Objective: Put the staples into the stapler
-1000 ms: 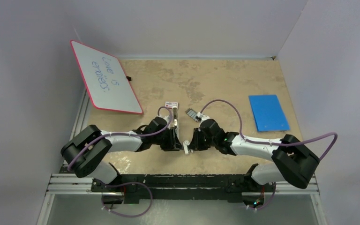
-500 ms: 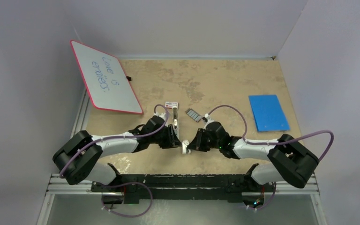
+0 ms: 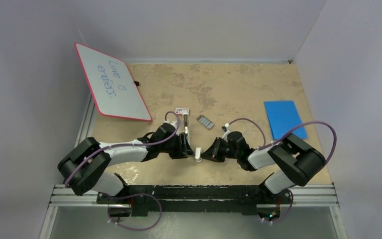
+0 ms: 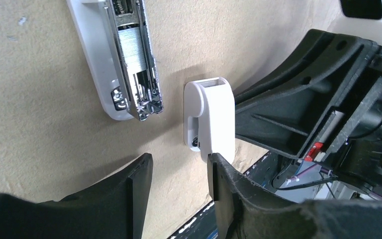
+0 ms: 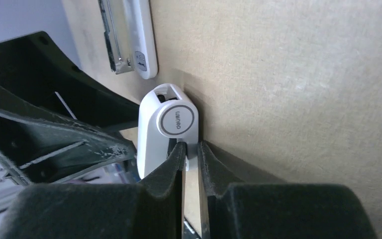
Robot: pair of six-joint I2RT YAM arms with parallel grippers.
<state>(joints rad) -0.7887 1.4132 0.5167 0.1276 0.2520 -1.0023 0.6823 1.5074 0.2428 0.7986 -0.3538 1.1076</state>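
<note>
The stapler point(image 3: 185, 127) lies opened on the table, its metal channel point(image 4: 132, 59) facing up with a white bar alongside. A short white stapler piece point(image 3: 198, 152) stands apart from it, between my two grippers. My right gripper point(image 5: 191, 149) is shut on a thin edge of that white piece point(image 5: 169, 127). My left gripper point(image 4: 179, 181) is open, with one fingertip point(image 4: 219, 167) touching the white piece's point(image 4: 211, 117) lower end. The staples point(image 3: 205, 122), a small dark ribbed block, lie on the table just beyond the grippers, to the right of the stapler.
A red-and-white little box point(image 3: 181, 110) sits at the stapler's far end. A pink-rimmed whiteboard point(image 3: 112, 82) leans at the back left. A blue pad point(image 3: 283, 119) lies at the right. The table's front edge and rail point(image 3: 194, 191) are just behind the grippers.
My left gripper has opened and let go of the white piece. My right gripper has closed on it, and the right arm has folded in lower and closer to the table.
</note>
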